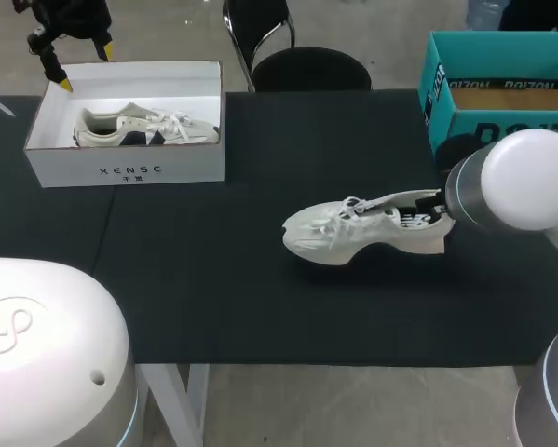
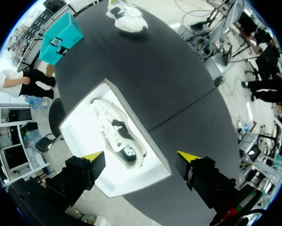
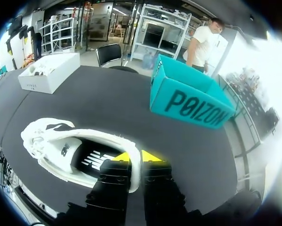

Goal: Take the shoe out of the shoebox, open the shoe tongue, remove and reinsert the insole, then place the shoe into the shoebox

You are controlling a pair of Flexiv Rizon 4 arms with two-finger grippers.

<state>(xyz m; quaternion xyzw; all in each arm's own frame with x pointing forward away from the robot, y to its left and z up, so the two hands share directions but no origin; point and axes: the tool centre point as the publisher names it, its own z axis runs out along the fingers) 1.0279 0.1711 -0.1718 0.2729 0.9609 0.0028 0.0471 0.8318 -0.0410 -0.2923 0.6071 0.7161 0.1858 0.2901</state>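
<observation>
A white shoe is held up over the middle of the black table, toe pointing left. My right gripper is shut on its heel rim, and the dark insole shows inside the shoe. In the head view the right arm's joint hides most of that gripper. The white shoebox stands at the far left with a second white shoe in it. My left gripper hangs open above the box's far left corner, holding nothing. In the left wrist view the box and its shoe lie under the open left gripper.
A teal cardboard box, open at the top, stands at the table's far right corner, close behind my right arm. It also shows ahead of the right gripper as the teal box. A black chair is behind the table's far edge.
</observation>
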